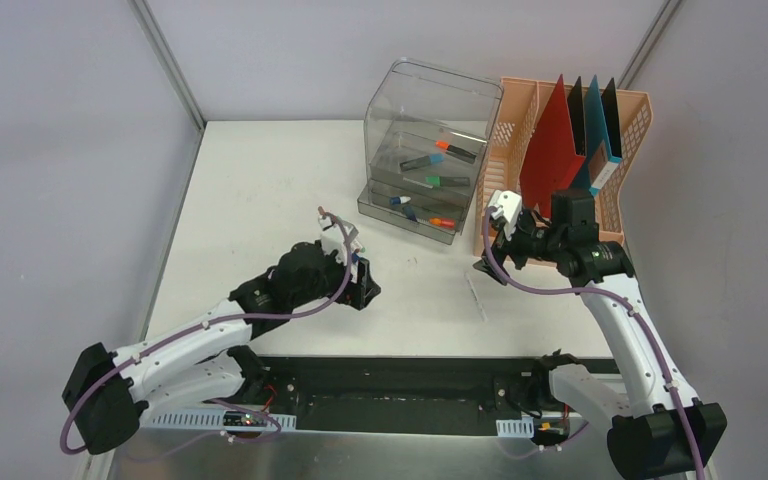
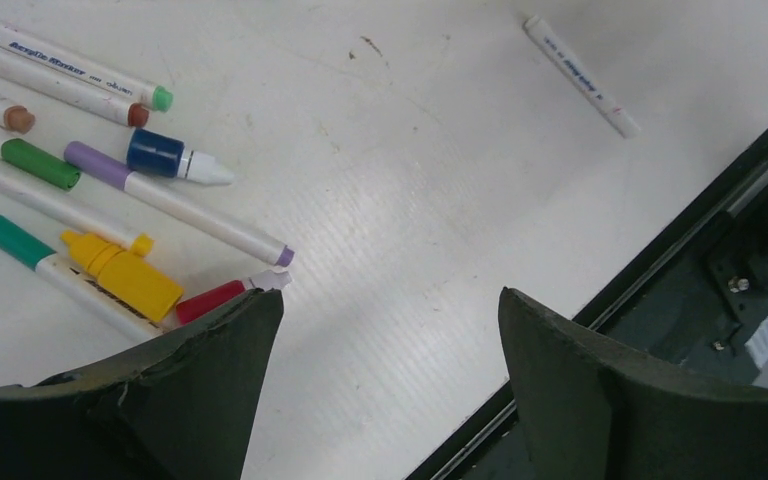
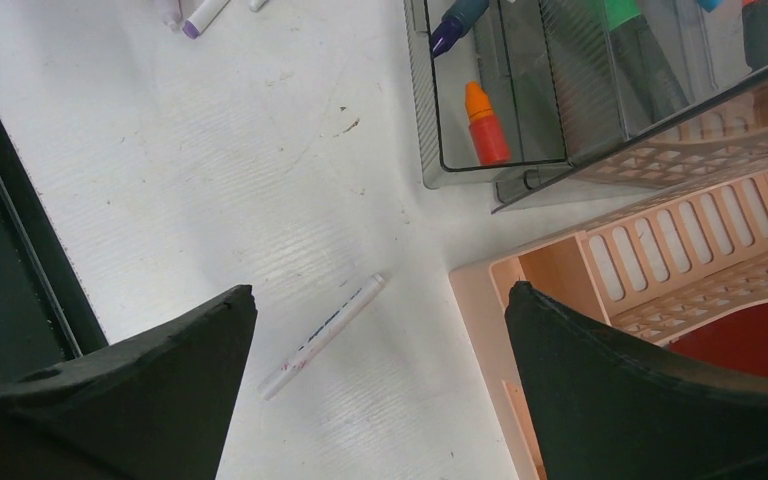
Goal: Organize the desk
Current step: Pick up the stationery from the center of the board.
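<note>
Right wrist view shows the right pincer [image 3: 380, 292] wide open and empty above the desk [image 3: 260, 170]. A lone white pen [image 3: 322, 335] lies on the bare surface between its two fingers, nearer the finger on the side away from the clear drawer box [image 3: 520, 120]. The pen rests just in front of the box, off its near corner. It is also just beside the corner of the peach basket [image 3: 560, 260], which stands against the box.

The step in hand is probably the left pincer picking up a marker from the heap near it, while the right one stays still. To lift the stray pen well later, the right wrist should turn first, because the pen lies on a slant across the line along which the fingers close. A squeeze at this angle would likely roll or spin it. Once squared up, the pincer should centre on the pen's middle, sink until the tips nearly meet the desk, and close gently. The box-side finger needs to keep clear of the basket corner.

The left pincer [image 2: 390, 310] is likewise spread wide and holds nothing. A heap of markers [image 2: 110, 200] lies beside one of its fingers, about as near to the box as the pen is.

The desk lies directly beneath both pincers. Neither appears to touch it. It reaches from the box leftward and toward the arms.
</note>
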`<state>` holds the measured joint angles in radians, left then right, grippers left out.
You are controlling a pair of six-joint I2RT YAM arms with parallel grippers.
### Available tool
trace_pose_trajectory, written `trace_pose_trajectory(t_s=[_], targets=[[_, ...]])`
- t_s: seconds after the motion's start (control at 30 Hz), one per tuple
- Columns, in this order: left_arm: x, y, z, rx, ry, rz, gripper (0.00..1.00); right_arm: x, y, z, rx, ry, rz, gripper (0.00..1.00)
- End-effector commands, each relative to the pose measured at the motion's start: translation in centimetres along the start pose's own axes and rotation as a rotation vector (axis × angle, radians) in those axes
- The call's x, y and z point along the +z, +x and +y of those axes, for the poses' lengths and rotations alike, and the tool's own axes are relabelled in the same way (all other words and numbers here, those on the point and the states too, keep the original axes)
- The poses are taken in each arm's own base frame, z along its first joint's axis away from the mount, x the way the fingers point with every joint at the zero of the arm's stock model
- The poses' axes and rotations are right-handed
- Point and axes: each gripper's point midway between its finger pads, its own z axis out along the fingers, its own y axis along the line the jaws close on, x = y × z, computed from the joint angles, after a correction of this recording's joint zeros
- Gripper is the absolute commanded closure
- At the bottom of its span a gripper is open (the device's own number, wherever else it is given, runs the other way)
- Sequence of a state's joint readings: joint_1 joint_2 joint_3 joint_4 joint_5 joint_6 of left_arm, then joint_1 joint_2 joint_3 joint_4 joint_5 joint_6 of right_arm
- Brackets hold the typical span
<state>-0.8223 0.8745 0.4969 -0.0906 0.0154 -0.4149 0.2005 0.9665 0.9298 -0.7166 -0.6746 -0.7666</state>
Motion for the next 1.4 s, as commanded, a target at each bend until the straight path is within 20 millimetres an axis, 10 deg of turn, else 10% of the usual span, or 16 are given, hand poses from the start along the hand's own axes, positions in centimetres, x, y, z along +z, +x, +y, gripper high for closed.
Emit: trace_pose_trajectory(t_s=[0.0,0.73,1.37], targets=[[-0.3,1.7,2.1,0.158,-0.101,0.206,0.16,0.0,-0.3,0.4,-0.027,-0.027,-0.026,0.01],[3.3,4.6,7.8,0.78,-0.238,0.666,0.3,0.0,-0.1,0.4,-0.024,-0.035,-0.03,0.01],[5.4,5.1,8.4,0.87,-0.233,0.695,0.54,-0.2,0.0,0.4,-0.019,-0.036,-0.035,0.01]])
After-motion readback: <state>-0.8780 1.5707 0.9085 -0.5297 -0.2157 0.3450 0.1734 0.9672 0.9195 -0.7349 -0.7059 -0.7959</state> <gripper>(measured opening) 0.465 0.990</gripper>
